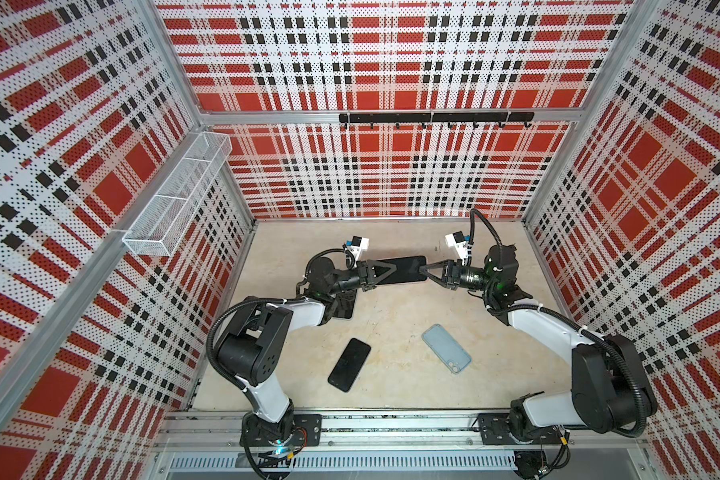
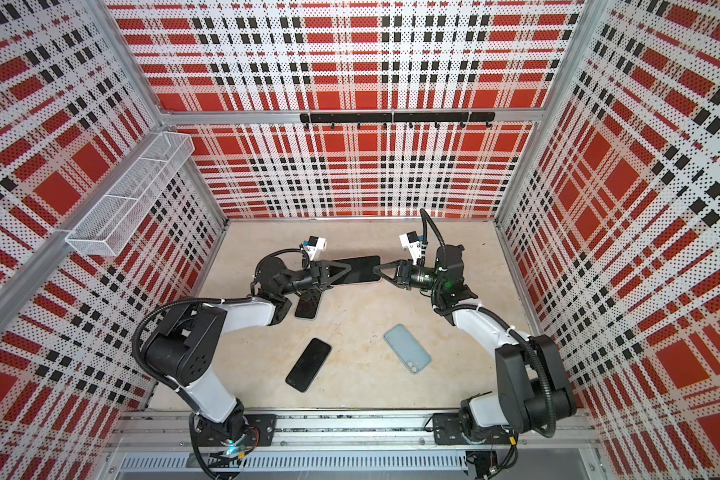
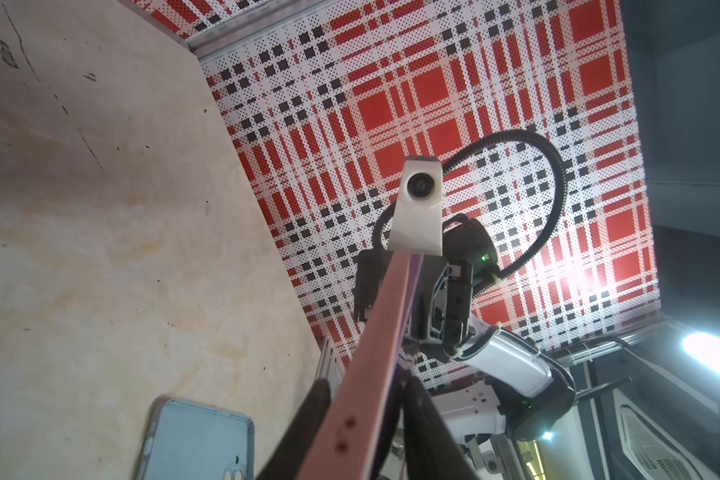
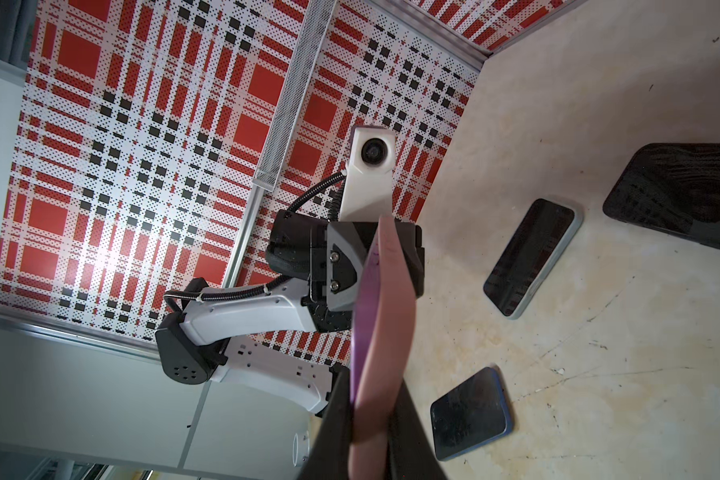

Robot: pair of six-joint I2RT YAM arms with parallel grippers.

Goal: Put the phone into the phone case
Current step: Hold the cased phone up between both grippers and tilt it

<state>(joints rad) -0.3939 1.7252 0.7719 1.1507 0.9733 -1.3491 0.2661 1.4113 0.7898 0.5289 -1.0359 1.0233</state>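
Plaid walls (image 1: 391, 166) box the tabletop (image 1: 391, 316), and toward its far edge my right pincer (image 1: 423, 271) clamps an end of the raised phone (image 1: 408, 270) while my left pincer is still closing on the other; an uneven pull could twist it loose, short of the case (image 1: 447, 348) nearer the front edge; only wrist views show its pink-and-purple side.

White arm links (image 1: 304, 311), black joints (image 1: 250, 353), ribbed black cables (image 1: 209, 340); green LEDs (image 3: 484, 257), seemingly.
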